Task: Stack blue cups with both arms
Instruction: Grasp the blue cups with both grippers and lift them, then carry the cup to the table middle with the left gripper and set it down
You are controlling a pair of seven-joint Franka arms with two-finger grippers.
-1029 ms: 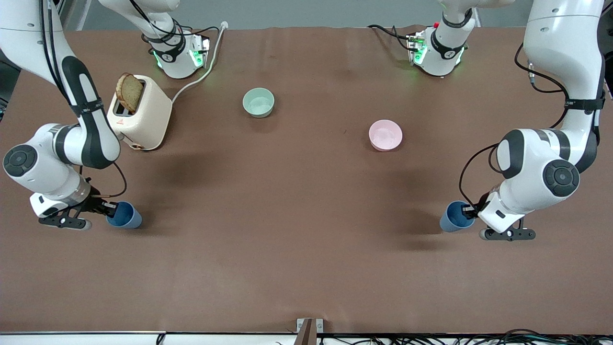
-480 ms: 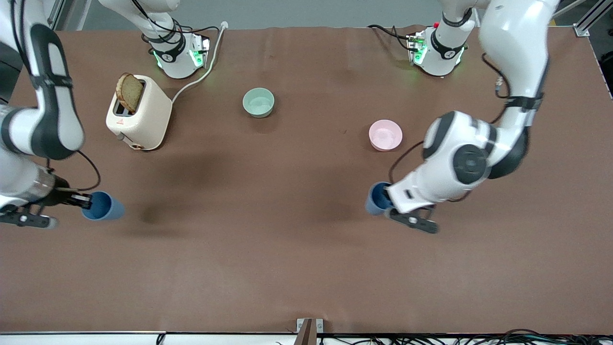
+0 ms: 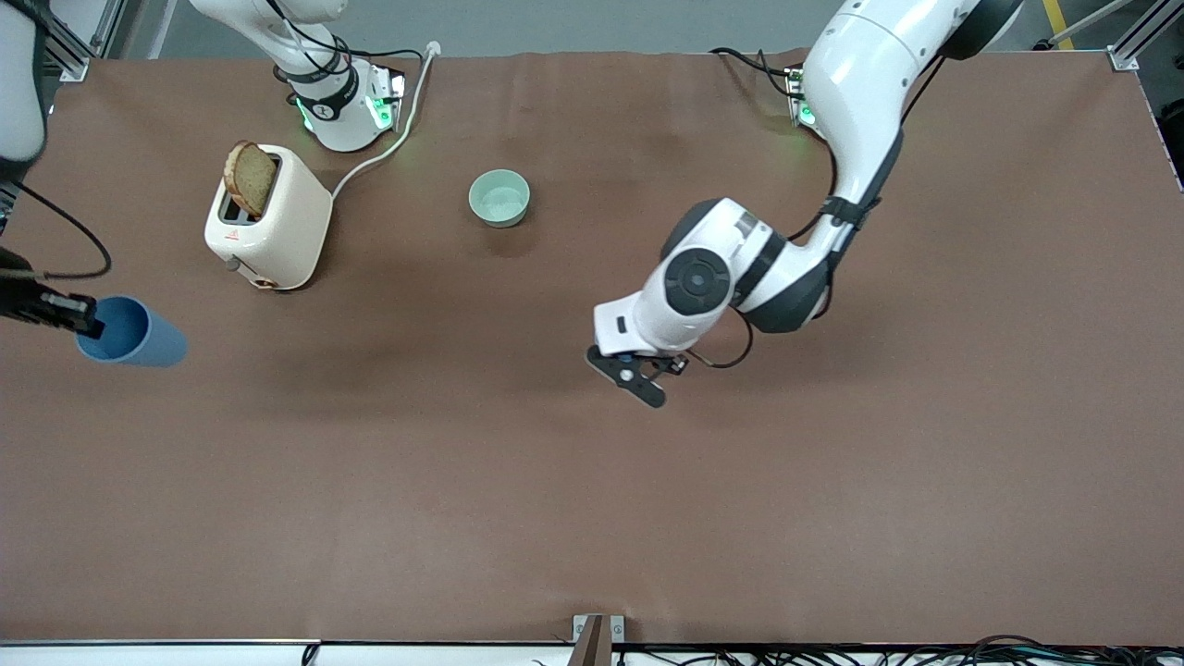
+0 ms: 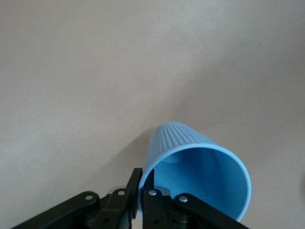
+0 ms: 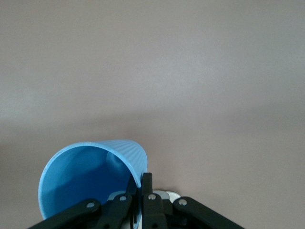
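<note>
One blue cup (image 3: 132,334) hangs tilted in the air over the right arm's end of the table. My right gripper (image 3: 85,321) is shut on its rim. In the right wrist view the right gripper (image 5: 141,185) pinches the wall of this cup (image 5: 90,174), one finger inside and one outside. My left arm's hand (image 3: 647,326) is over the middle of the table and hides its cup in the front view. In the left wrist view the left gripper (image 4: 142,183) is shut on the rim of the other blue cup (image 4: 200,174), held above bare table.
A cream toaster (image 3: 273,222) with a bread slice (image 3: 250,178) stands toward the right arm's end, its cable (image 3: 388,148) running to the base. A mint-green bowl (image 3: 499,198) sits mid-table. The left arm covers the pink bowl's spot.
Both cups have been lifted off the table. The left arm has carried its cup toward the table's middle. The right arm has raised its cup and drawn it toward its own end.
</note>
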